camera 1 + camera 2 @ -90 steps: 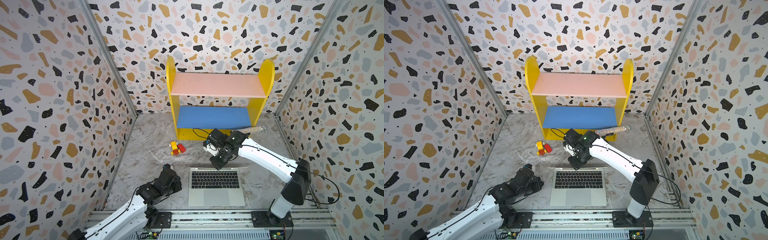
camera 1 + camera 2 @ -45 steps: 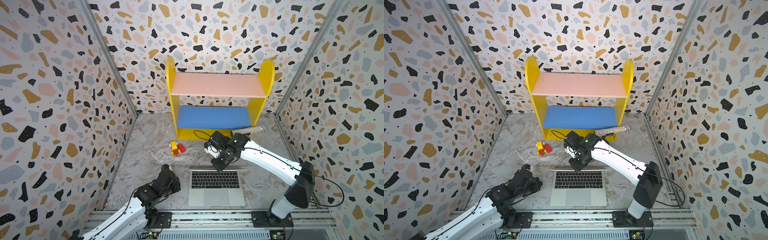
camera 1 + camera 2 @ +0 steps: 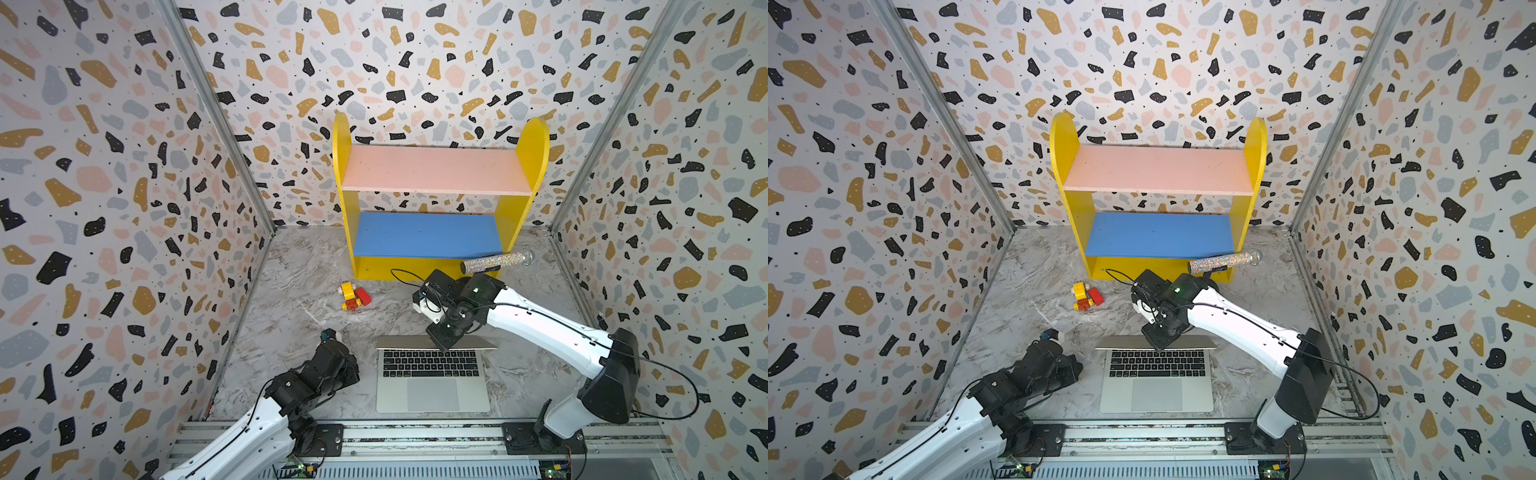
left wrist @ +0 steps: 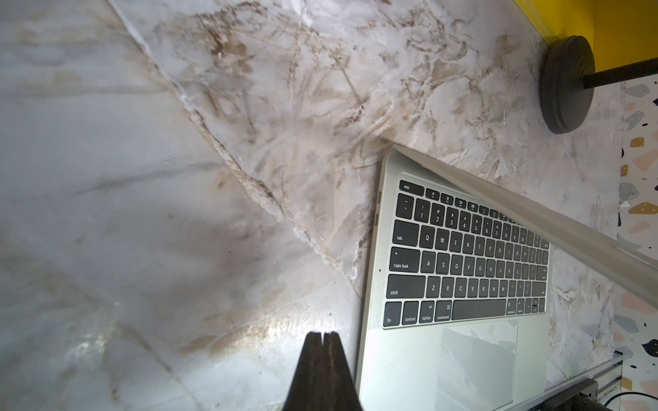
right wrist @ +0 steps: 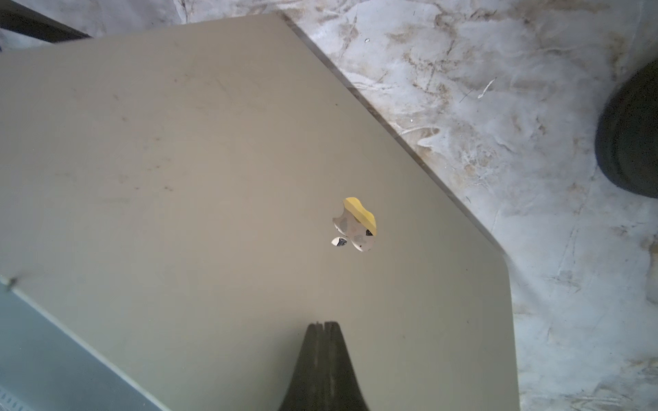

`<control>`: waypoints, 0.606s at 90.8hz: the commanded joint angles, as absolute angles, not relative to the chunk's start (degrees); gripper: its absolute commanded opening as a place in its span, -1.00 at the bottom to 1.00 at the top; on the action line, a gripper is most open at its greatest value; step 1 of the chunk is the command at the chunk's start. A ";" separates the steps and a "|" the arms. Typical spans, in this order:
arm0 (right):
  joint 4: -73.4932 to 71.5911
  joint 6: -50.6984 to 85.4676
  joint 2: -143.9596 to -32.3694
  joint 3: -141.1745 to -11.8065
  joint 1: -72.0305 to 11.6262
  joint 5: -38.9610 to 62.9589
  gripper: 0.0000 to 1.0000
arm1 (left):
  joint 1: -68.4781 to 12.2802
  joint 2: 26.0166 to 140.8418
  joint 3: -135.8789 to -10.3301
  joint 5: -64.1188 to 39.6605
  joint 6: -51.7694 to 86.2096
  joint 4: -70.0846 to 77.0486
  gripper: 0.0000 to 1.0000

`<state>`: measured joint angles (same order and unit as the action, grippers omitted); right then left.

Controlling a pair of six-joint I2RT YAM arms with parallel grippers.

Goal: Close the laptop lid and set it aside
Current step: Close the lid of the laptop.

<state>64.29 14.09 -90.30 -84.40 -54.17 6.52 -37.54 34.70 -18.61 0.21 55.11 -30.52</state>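
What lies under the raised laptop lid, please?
Under the laptop lid, the black keyboard and trackpad show. The lid's inner face is hidden from every camera, and its edge covers part of the top key row in the left wrist view.

Silver laptop [image 3: 432,395], black keys [image 3: 430,363]; yellow shelf [image 3: 521,216]; speckled, perhaps glittery, tube [image 3: 494,262].

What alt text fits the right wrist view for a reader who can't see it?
The silver-grey outer shell of the laptop lid fills most of the frame, its apple logo near the centre. The right gripper, jaws shut, points at the lid from the frame's edge; marble table shows beyond.
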 commanded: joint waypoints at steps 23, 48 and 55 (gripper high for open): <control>68.87 15.08 -86.65 -82.24 -55.15 7.38 -1.00 | -37.11 33.80 -20.24 1.71 54.48 -31.90 -1.00; 68.05 15.82 -85.07 -79.73 -55.34 7.80 -1.00 | -37.09 32.68 -20.70 2.72 54.41 -33.10 -1.00; 67.83 16.05 -84.76 -79.18 -55.38 8.00 -1.00 | -37.09 32.84 -20.57 2.86 54.40 -33.03 -1.00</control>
<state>63.88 15.25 -86.76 -80.47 -54.50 6.15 -37.54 33.06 -18.79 1.50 55.09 -32.95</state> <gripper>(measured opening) 0.035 0.044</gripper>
